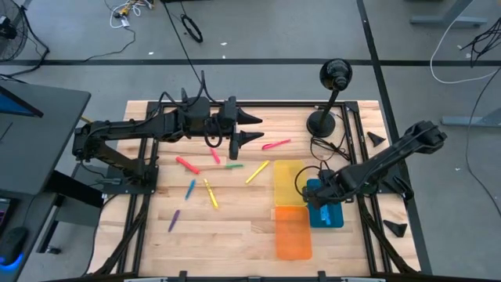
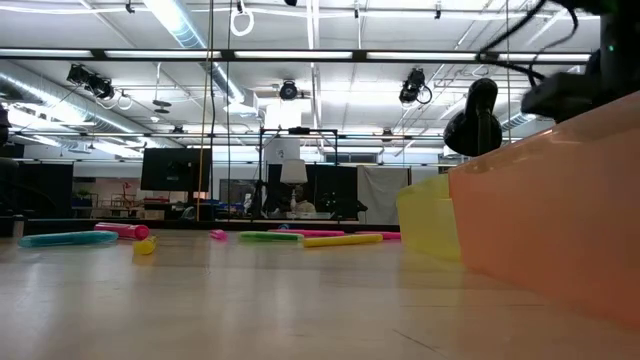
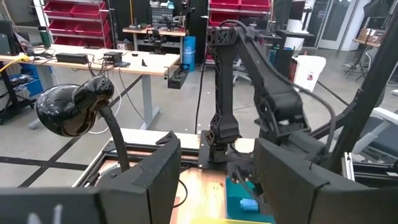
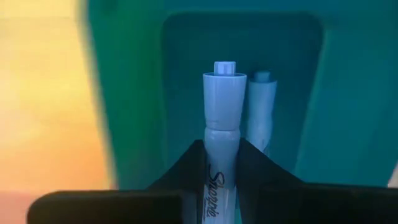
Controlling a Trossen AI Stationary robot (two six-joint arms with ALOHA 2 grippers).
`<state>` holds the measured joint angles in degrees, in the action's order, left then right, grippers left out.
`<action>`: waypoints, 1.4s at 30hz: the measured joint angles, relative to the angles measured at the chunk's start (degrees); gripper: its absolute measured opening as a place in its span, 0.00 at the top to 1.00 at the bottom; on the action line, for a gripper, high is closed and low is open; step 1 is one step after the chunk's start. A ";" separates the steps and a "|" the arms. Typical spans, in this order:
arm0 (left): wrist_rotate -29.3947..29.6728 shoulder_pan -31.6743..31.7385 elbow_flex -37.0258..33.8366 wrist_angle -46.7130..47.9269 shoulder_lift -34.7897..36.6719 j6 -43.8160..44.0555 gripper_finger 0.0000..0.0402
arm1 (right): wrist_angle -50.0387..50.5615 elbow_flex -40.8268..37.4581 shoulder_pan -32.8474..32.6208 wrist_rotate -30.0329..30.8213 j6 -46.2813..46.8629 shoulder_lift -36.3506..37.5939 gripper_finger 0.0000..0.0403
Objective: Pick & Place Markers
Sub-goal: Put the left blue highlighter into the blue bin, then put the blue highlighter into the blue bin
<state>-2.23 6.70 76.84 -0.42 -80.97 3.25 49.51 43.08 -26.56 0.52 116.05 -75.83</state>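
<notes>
**A:** Where is the right gripper (image 1: 322,205)?

**B:** Down inside the blue tray (image 1: 335,215), at the bench's (image 1: 235,227) right side. Its fingers (image 4: 186,165) are clamped on a blue marker (image 4: 222,118), which points at the tray's far wall. A second blue marker (image 4: 262,109) lies just beside it in the tray, near the middle of the floor, so there is room either way.

**A:** And the left gripper (image 1: 254,129)?

**B:** It hangs above the far half of the bench, fingers (image 3: 155,180) apart and holding nothing. The black desk lamp (image 1: 333,94) stands to its right, near the far edge.

**A:** The remaining markers?

**B:** Loose on the open wood in the middle: a pink marker (image 1: 275,144) nearest the left gripper, then another pink marker, a red marker (image 1: 187,164), a green marker (image 1: 233,166), a yellow marker (image 1: 257,171), another yellow marker (image 1: 210,193), a light blue marker (image 1: 191,189) and a purple marker (image 1: 174,220) closest to the near edge. Most lie apart from one another.

**A:** What about the other trays?

**B:** The yellow tray (image 1: 286,184) and the orange tray (image 1: 292,231) sit end to end, just left of the blue one. The bench's near left corner is bare wood.
</notes>
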 joint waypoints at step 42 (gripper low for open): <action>0.03 -0.02 0.00 0.04 0.00 0.09 0.48 | -4.87 -1.77 -0.16 6.39 -11.73 3.06 0.49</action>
<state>-2.20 6.68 76.84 -0.38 -80.97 3.33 44.64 41.31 -26.72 6.91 104.32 -72.78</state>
